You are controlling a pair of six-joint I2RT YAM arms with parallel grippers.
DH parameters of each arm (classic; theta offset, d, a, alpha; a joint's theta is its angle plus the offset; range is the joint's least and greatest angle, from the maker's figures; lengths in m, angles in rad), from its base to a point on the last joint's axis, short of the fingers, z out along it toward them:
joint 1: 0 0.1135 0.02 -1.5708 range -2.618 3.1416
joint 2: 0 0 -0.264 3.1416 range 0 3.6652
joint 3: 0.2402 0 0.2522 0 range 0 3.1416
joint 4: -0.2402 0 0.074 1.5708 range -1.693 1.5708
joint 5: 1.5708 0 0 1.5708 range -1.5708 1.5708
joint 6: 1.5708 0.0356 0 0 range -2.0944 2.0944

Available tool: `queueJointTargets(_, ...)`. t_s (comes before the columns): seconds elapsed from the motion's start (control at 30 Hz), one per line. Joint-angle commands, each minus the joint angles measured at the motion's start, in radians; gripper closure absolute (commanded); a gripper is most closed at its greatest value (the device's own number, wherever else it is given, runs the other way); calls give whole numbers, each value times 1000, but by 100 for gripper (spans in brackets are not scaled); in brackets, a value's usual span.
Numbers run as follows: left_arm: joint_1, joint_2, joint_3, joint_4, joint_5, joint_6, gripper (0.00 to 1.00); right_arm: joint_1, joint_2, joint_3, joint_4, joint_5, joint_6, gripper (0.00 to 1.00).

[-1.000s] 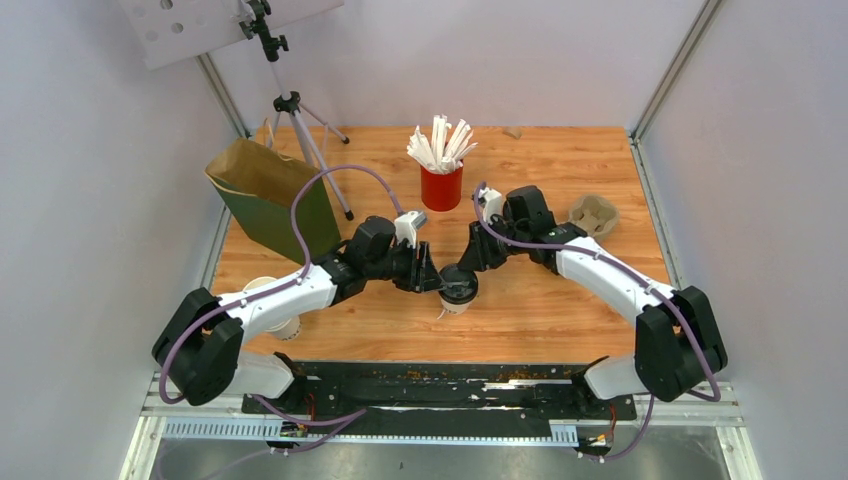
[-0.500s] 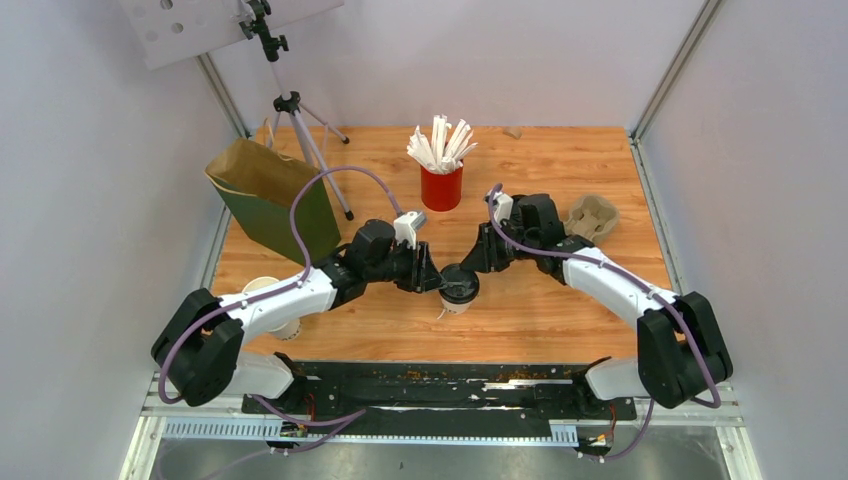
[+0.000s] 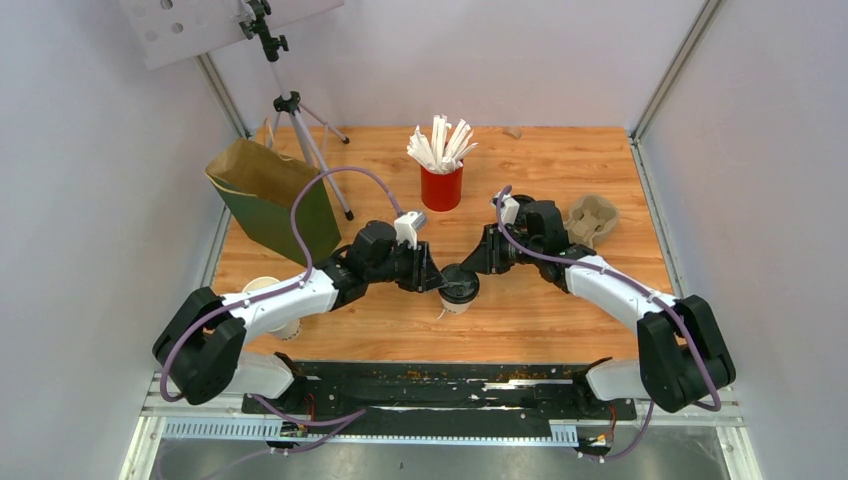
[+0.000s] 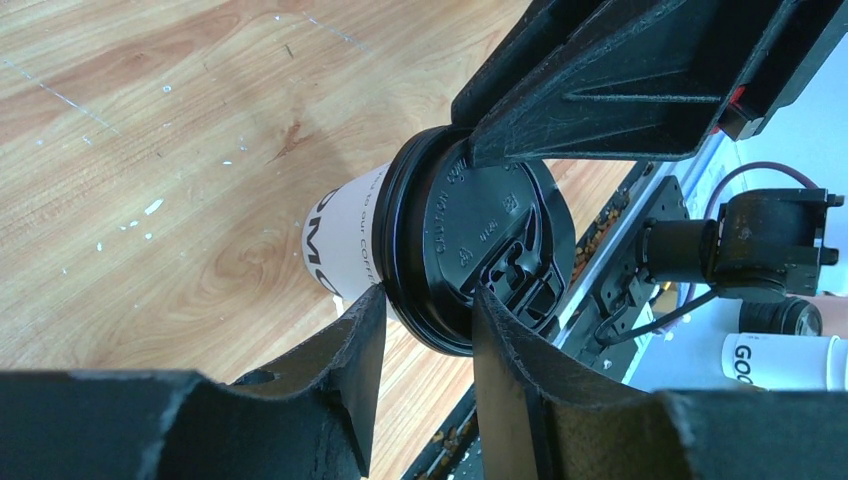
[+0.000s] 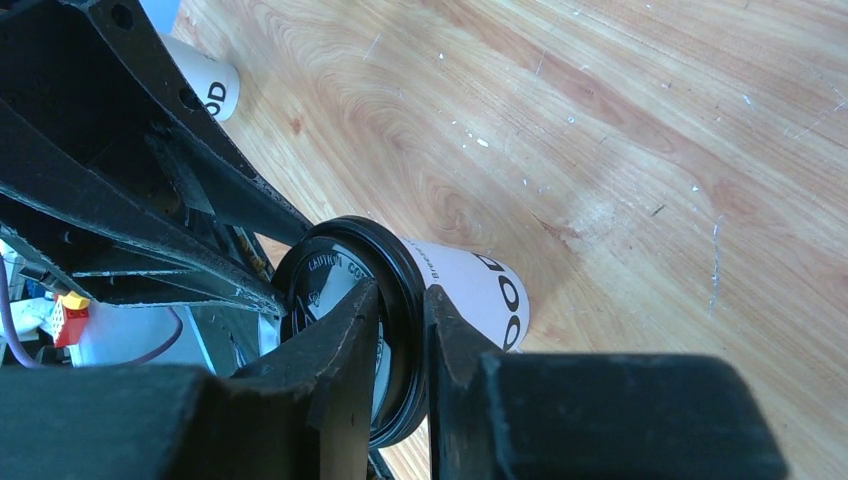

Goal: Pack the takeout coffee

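Note:
The takeout coffee (image 3: 459, 290), a small white paper cup (image 4: 345, 240) with a round black lid (image 4: 480, 240), stands on the wooden table near its front middle. My left gripper (image 3: 437, 283) reaches it from the left. In the left wrist view the left gripper (image 4: 425, 300) has one finger under the lid's rim and the other on the lid's top, shut on that rim. My right gripper (image 3: 474, 268) comes from the right. In the right wrist view the right gripper (image 5: 403, 295) pinches the opposite rim of the lid (image 5: 330, 270) above the cup wall (image 5: 475, 290).
A green paper bag (image 3: 270, 200) stands open at the back left, beside a tripod (image 3: 300, 130). A red cup of white sticks (image 3: 441, 185) is behind the coffee. A cardboard cup holder (image 3: 593, 216) lies at the right. Another white cup (image 3: 270, 300) sits by the left arm.
The right arm's wrist has swung to the right while its fingers stay at the lid. Both grippers have narrowed slightly. The cup has not moved.

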Motion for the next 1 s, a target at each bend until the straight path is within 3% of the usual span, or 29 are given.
queueJointTargets(0.0, -3, 47, -69, -208, -97, 61, 58, -3, 63, -80, -198, 126, -36, 79)
queueJointTargets(0.27, -4, -12, -44, -161, -30, -76, 57, -3, 20, 152, -310, 68, -88, 65)
queueJointTargets(0.43, -4, -42, -55, -141, -23, -140, 55, -4, 17, 256, -394, 82, -103, 48)
queueJointTargets(0.7, -11, -107, -57, -87, -4, -217, 50, -3, -81, 279, -479, 134, -30, 43)
queueJointTargets(0.97, -11, -117, -23, -57, -7, -225, 45, 16, -208, 201, -509, 182, 91, 36)
